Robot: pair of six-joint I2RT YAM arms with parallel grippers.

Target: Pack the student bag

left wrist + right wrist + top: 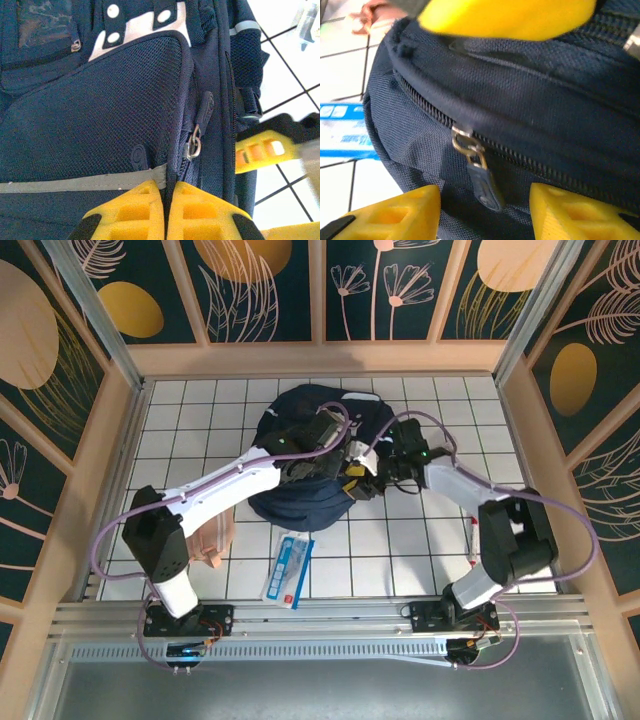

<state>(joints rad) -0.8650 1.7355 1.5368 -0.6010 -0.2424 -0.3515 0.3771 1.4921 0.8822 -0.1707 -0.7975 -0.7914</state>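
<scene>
Top external: student bag (298,505) lies on the white-tiled table (430,550), both arms bent in over it; left claw (338,466) and right claw (366,480) sit on top of the bag, just beside each other; pink pouch (212,536) lies left of the bag, partly under the left arm; blue-and-white packet (288,570) lies on the bag's near side, close to it.

Left wrist: left claw closed, yellow fingers (135,212) pressed together, tips against the bag's seam below the mesh panel (100,100) (whether any fabric is pinched between them, cannot tell); side zip pull (194,144) hangs on the bag just above the tips; grey stripe (75,182) runs across the bag left of the tips; white patch (145,27) with round snaps sits at the bag's upper part; one yellow finger of the right claw juts in at the bag's right edge, table tiles behind it.

Right wrist: right claw open, its two yellow fingers standing apart on either side of a dark zip tab (482,182), neither touching it; tab hangs from the zip line on the bag's navy fabric; blurred yellow part (505,17) lies across the bag's top; packet and pouch show beyond the bag's left edge.
</scene>
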